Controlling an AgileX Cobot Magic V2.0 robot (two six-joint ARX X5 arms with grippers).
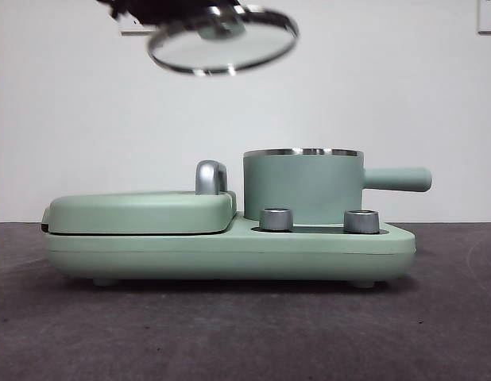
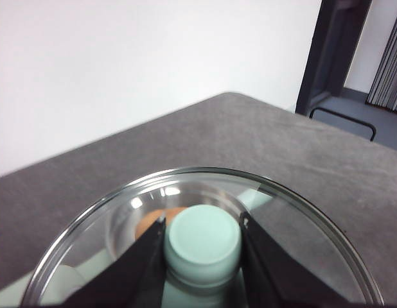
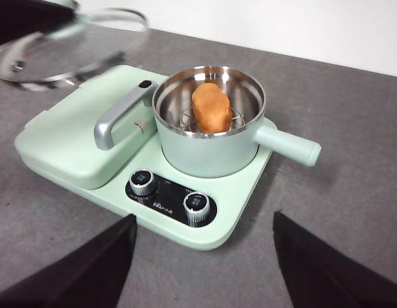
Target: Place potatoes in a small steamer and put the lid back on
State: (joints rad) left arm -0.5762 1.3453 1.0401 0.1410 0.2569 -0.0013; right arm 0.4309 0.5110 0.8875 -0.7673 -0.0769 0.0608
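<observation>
The potato (image 3: 211, 107), an orange-brown oblong lump, lies inside the mint-green steamer pot (image 3: 208, 151), which stands on its base with the straight handle (image 1: 398, 178) pointing right. My left gripper (image 2: 203, 224) is shut on the lid's mint-green knob (image 2: 203, 240) and holds the glass lid (image 1: 222, 40) tilted, high in the air above the griddle cover, left of the pot. The lid also shows in the right wrist view (image 3: 76, 48). My right gripper (image 3: 205, 256) is open and empty, in front of the appliance.
The mint-green appliance base (image 1: 230, 250) carries a flat hinged griddle cover (image 1: 138, 213) with a chrome handle (image 1: 210, 176) on the left and two steel dials (image 1: 276, 219) in front of the pot. Grey tabletop (image 1: 230, 333) lies around it.
</observation>
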